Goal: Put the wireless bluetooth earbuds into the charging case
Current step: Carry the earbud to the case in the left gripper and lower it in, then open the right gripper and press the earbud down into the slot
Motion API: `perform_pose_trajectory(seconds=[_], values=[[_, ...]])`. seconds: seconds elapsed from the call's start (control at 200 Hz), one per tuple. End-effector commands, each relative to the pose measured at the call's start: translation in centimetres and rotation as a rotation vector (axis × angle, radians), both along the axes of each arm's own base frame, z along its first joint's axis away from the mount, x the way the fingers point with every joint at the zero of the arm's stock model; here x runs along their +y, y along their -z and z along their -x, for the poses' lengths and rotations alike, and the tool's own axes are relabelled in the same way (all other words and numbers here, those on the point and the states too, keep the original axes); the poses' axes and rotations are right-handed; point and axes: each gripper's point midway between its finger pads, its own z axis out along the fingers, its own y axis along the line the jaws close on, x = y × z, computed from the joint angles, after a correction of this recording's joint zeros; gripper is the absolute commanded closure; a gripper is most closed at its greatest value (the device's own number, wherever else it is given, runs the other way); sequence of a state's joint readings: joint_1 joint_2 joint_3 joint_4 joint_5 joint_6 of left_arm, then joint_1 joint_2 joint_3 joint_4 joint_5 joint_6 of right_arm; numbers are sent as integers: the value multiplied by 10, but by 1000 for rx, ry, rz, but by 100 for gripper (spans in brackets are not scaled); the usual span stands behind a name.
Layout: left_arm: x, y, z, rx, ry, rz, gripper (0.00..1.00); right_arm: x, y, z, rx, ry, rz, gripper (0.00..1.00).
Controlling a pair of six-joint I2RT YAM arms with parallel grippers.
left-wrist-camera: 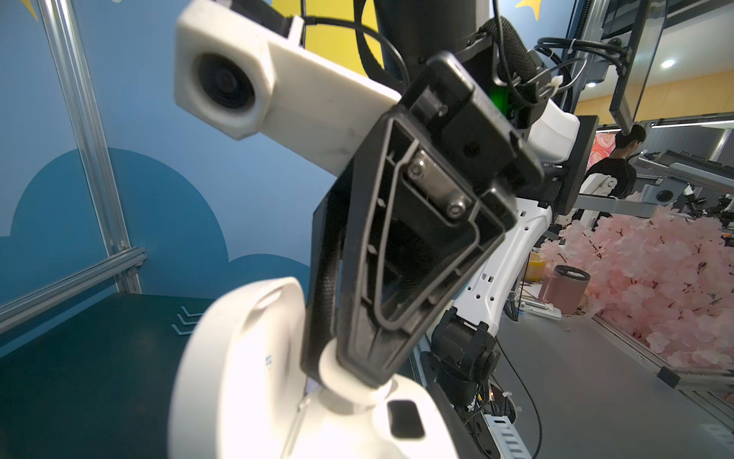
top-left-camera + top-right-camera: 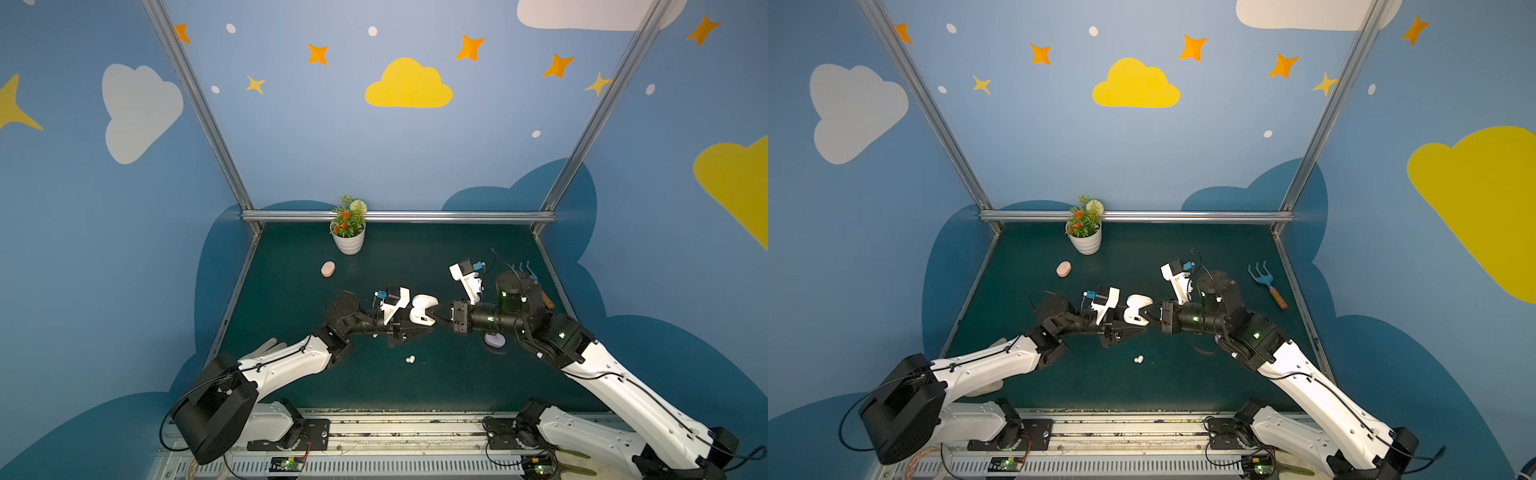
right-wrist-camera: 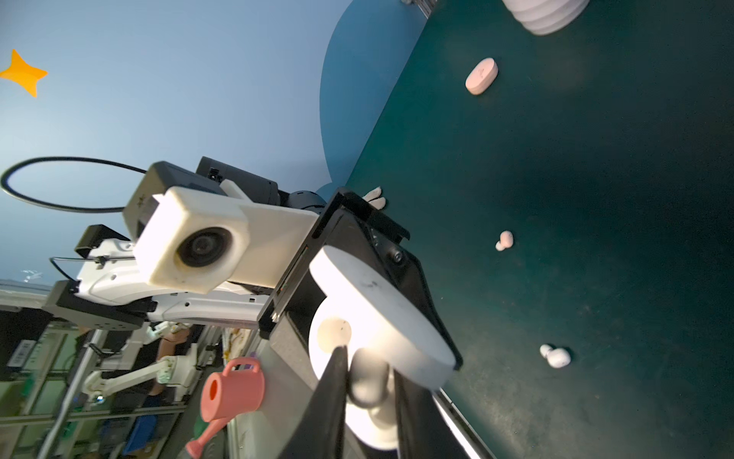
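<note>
Right wrist — left fingers (image 3: pixel 415 274) clamp charging case (image 3: pixel 377 298) | right fingers (image 3: pixel 329 397) narrow round earbud (image 3: pixel 367 381) at case opening — grip unclear

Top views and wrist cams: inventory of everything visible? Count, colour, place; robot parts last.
white case: 1, white, open, centre, in left gripper.
pink case: 1, pale pink, back left.
lilac case: 1, lilac, under right arm.
earbuds: whitish cluster front-centre, pinkish cluster nearby, one between right fingers; total unclear.
flower pot: 1, white, back edge.
rake: 1, blue, far right.
glove: 1, whitish, left edge.
watering can: 1, pink, off-table.
left gripper: shut on white case.
right gripper: at the case opening.
</note>
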State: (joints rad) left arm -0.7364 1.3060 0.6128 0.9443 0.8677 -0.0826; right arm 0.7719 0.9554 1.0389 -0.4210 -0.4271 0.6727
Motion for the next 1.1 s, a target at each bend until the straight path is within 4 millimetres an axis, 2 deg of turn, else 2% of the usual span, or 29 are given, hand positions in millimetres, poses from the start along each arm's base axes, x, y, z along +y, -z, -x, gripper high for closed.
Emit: perform_pose_trajectory(seconds=[0.0, 0.175, 0.546, 1.091], values=[[3, -20, 7, -64, 4, 48, 83, -3, 5, -4, 1, 21, 26, 67], [2, -19, 8, -63, 11, 45, 83, -5, 2, -7, -11, 40, 35, 56], [1, -16, 8, -58, 8, 37, 83, -12, -4, -7, -29, 65, 49, 45], [0, -3, 0, -33, -31, 2, 83, -12, -15, 7, -13, 34, 14, 41]])
